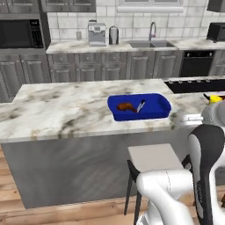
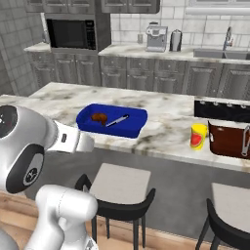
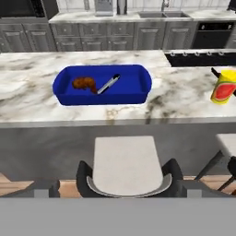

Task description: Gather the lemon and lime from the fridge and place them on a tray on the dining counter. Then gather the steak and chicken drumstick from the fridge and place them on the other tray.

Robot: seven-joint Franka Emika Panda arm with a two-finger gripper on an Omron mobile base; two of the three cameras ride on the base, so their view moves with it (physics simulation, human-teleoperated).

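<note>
From the left base view, the white arm (image 1: 200, 176) rises at the lower right, folded high beside the dining counter (image 1: 57, 110). On the counter sits the blue tray (image 1: 162, 107), holding a brown chicken drumstick (image 1: 126, 107) and a metal utensil (image 1: 140, 106) leaning across its middle. A grey-seated stool (image 1: 151, 157) stands against the counter front just below the tray. Behind, the back counter carries a coffee machine (image 1: 97, 34) and a sink (image 1: 150, 44).

From the right base view, the arm's forearm (image 2: 71, 139) reaches from the lower left toward the counter edge, below the blue tray's near corner. Well to the right of that tray stand a yellow cup with a red mark (image 2: 198, 136) and, just beside it, the dark red-brown tray (image 2: 227, 139) with a metal utensil (image 2: 244, 141) in it. Two black-backed stools front the counter.

In the hand view, the gripper (image 3: 118, 189) looks level at the counter front from back over the stool; its finger tips (image 3: 46, 188) stand wide apart at the bottom corners, holding nothing. The blue tray lies ahead, left of centre, and the yellow cup stands at the right edge.
</note>
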